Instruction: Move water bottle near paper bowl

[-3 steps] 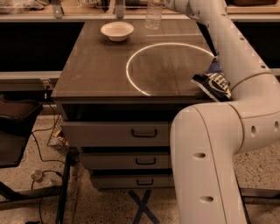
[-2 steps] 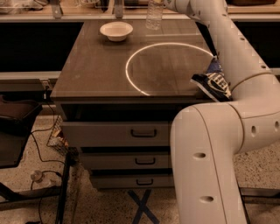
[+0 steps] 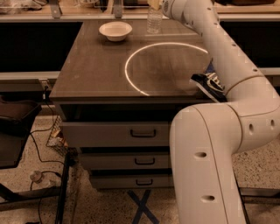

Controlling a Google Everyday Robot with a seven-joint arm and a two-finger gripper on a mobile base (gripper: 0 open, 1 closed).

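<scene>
Water bottle (image 3: pixel 154 22) is held in the hand (image 3: pixel 154 3), apart from paper bowl (image 3: pixel 115 30).

Bottle (image 3: pixel 154 22) is clear ribbed plastic; bowl (image 3: pixel 115 31) matt off-white, probably paper. Table (image 3: pixel 96 65) top is dark wood-grain with a soft sheen. Arm (image 3: pixel 210 166) shell is smooth cream plastic, its gripper (image 3: pixel 154 3) holding the bottle. Bag (image 3: pixel 212 84) looks glossy

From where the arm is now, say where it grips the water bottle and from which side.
Probably the ribbed upper body of the water bottle, held from the side. It is held upright over the far edge of the table, slim, so a sideways squeeze fits. The gripper is closed on its upper part, and the paper bowl sits apart to its left, clear of the gripper.
</scene>
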